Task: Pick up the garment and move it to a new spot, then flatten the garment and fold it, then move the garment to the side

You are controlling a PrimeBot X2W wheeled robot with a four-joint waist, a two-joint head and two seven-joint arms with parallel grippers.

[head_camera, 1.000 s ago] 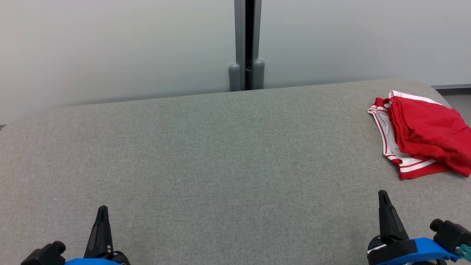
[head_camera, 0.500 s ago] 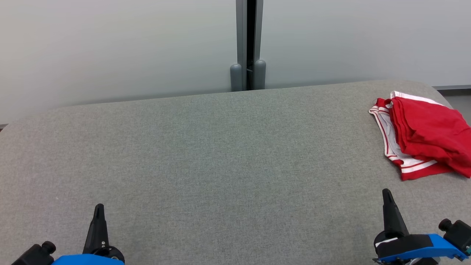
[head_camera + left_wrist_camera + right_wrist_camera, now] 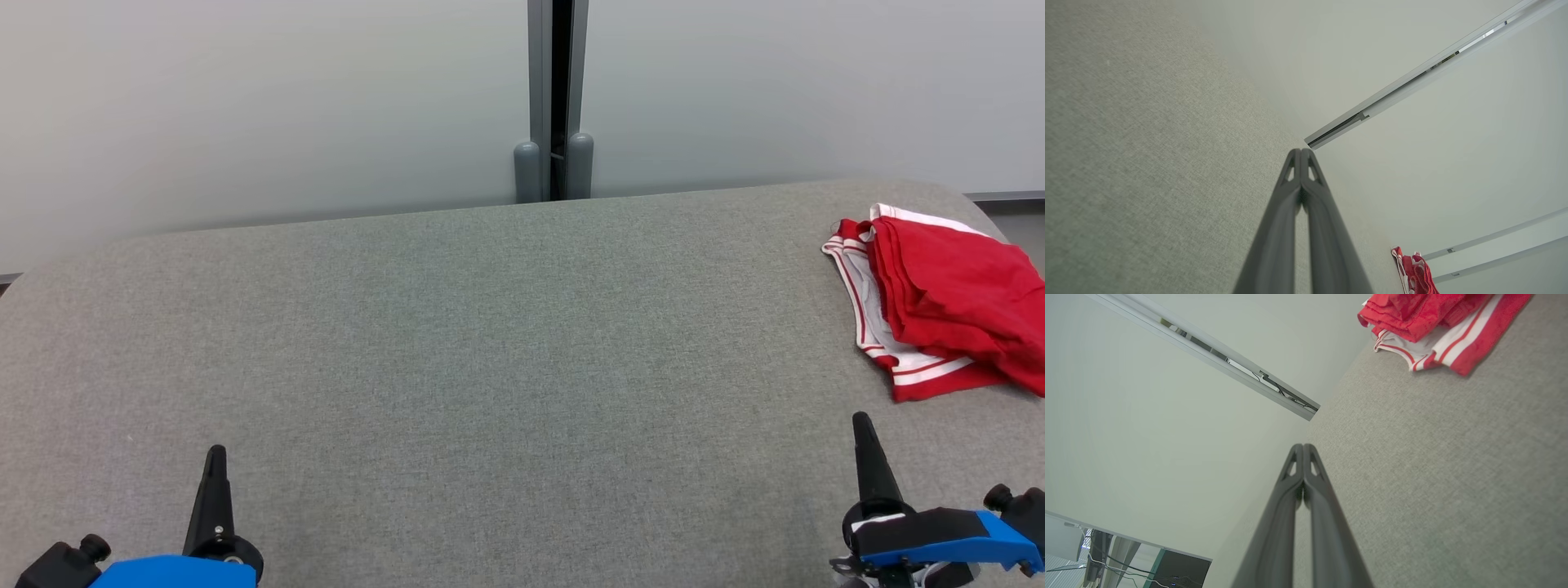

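Red-and-white garment (image 3: 947, 302) lies at the far right of the grey fabric surface (image 3: 490, 343). Left gripper (image 3: 215, 456) and right gripper (image 3: 862, 423) are both pinched together at the near edge.

Left end effector (image 3: 216, 452) edged outward, right end effector (image 3: 860, 419) too

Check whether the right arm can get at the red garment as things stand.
Probably yes. The red garment lies at the right end of the table, ahead of the right gripper, with bare grey surface between them. The gripper is shut, so it would have to open first.
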